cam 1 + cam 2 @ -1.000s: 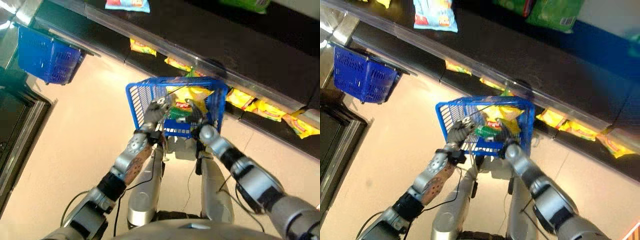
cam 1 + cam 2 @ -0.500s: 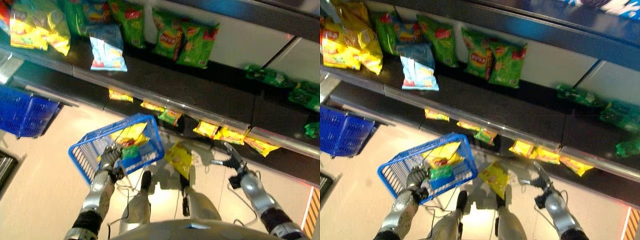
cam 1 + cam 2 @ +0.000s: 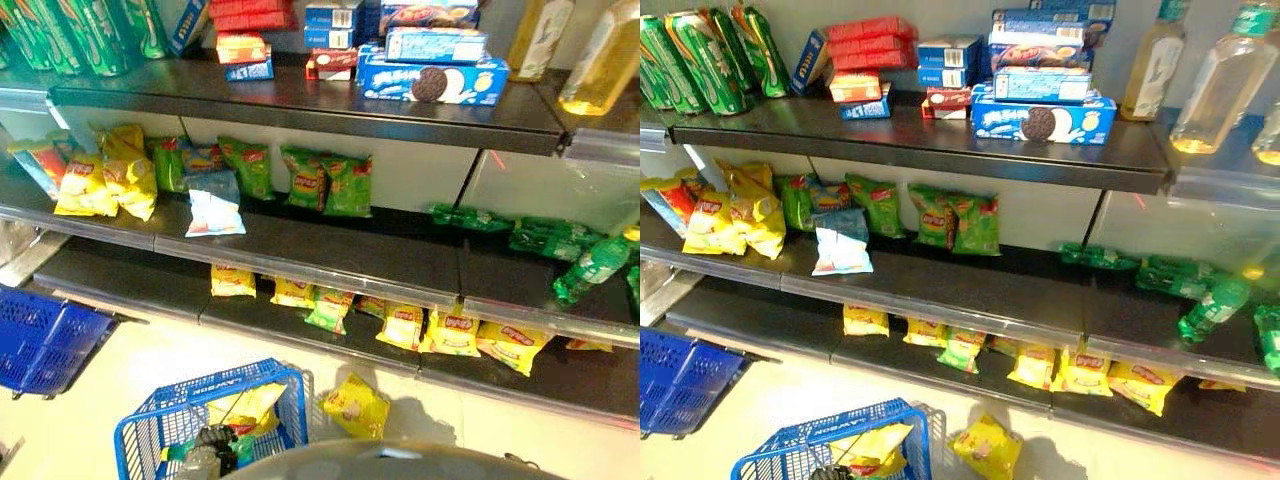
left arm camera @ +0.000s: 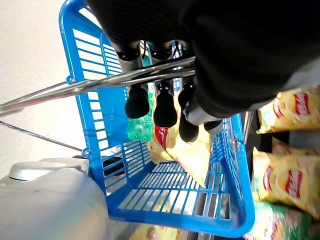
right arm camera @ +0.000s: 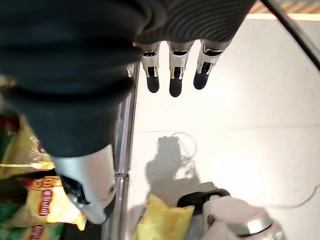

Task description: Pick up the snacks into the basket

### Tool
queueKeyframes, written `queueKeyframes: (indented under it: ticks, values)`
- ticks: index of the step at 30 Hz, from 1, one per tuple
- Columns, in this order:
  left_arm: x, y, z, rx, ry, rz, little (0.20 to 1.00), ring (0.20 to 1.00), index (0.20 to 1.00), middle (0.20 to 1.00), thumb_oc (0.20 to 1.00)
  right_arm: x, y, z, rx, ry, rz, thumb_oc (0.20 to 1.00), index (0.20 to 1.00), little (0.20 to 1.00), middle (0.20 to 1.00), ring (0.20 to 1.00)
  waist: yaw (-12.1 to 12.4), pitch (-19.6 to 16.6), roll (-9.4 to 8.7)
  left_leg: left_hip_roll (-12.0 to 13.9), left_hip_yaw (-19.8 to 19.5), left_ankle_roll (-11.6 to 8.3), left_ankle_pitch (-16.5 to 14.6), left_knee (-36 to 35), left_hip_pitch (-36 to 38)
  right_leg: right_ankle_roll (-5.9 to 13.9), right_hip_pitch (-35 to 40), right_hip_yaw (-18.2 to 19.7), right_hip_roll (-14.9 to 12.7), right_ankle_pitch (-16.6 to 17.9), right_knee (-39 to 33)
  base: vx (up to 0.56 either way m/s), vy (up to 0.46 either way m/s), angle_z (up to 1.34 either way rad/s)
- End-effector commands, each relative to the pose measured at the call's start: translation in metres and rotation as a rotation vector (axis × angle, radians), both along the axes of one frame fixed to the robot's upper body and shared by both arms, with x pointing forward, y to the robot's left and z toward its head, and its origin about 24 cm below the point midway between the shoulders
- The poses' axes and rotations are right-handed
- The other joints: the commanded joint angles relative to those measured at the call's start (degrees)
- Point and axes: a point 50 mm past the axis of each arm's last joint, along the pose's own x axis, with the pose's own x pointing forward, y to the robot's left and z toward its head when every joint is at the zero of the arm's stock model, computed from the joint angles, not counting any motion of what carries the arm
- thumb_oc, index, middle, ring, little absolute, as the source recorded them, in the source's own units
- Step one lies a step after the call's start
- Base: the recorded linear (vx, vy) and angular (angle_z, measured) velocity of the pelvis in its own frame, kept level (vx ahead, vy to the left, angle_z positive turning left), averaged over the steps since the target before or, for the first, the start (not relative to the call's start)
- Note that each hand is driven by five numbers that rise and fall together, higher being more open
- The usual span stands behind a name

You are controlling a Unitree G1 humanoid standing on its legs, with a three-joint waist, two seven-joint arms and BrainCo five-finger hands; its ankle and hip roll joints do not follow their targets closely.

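The shelving unit carries rows of chip bags, biscuit boxes and bottles. On the floor before it the blue basket hangs from the left hand, whose fingers curl round its wire handle. Yellow chip bags and a green bottle lie inside, below those fingertips. One yellow snack bag lies on the floor just beside the basket. The right hand hangs above the floor with fully spread fingers, holding nothing.
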Motion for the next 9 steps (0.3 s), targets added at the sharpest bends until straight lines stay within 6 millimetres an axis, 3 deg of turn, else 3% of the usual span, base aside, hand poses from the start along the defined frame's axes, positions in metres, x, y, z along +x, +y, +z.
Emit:
queueKeyframes:
  ticks: [1, 9]
  values:
    - [0.01, -0.004, 0.001, -0.004, -0.028, -0.061, 0.2, 0.2, 0.2, 0.2, 0.2, 0.027, 0.002, 0.003, -0.002, -0.067, 0.024, 1.0, 1.0, 1.0, 1.0, 1.0, 0.9, 1.07, -2.28, -2.59, -0.2, 1.07, -4.36, 1.45, 1.18, 6.49, 0.38, -0.52, -4.42, -2.88, 0.58, 0.0, 0.0, 0.0]
    - [0.029, -0.017, 0.004, -0.021, -0.094, -0.114, 0.2, 0.2, 0.2, 0.2, 0.2, 0.046, 0.011, 0.004, 0.0, -0.114, 0.09, 1.0, 1.0, 1.0, 1.0, 1.0, 0.9, 0.8, -2.2, -2.79, -0.43, 1.02, -4.21, 1.64, 0.75, 6.49, 0.55, -1.35, -4.49, -2.98, 0.58, 0.0, 0.0, 0.0]
